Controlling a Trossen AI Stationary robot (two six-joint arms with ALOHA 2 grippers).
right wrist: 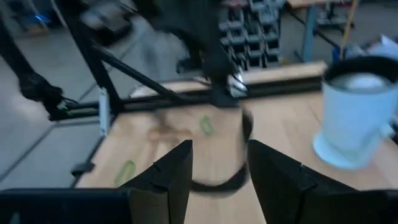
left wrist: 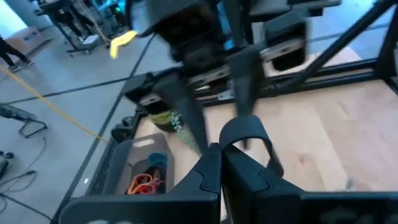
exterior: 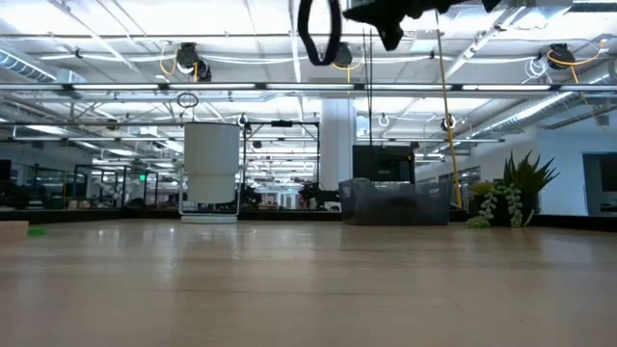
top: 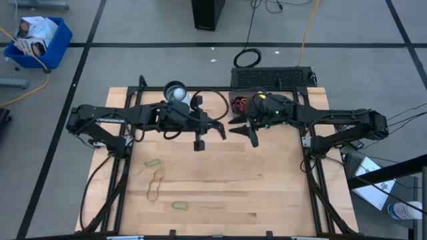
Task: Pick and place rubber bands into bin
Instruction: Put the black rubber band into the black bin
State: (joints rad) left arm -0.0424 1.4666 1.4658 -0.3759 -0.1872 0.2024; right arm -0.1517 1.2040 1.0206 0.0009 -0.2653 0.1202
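Note:
A black rubber band [left wrist: 252, 127] hangs as an open loop from my left gripper [left wrist: 221, 163], which is shut on it high above the table's middle [top: 219, 129]. The loop also shows in the low view [exterior: 323, 29]. My right gripper [right wrist: 217, 168] faces it from the table's right [top: 245, 130]. Its fingers are open, and the loop [right wrist: 231, 175] shows between them. The smoky-grey bin [left wrist: 140, 171] stands at the far edge [top: 243, 105], with orange-red and blue bands inside. Green bands [top: 153, 162] [top: 179, 205] and a tan band [top: 157, 187] lie flat on the tabletop. My left gripper pinches the black band at one spot of its loop [left wrist: 225, 147] between its two shut fingertips. The fingers come from the table's left, slanting a little downward. The band hangs slack below them as an open loop, lifted clear of the table. Whether my right gripper touches the band I cannot tell.
A white cup [top: 177, 92] stands at the far edge, left of the bin [exterior: 395, 202]. Black frame rails [top: 120, 173] run along the table's left and right sides. The wooden tabletop [top: 227, 193] lies bare between the loose bands and the right rail.

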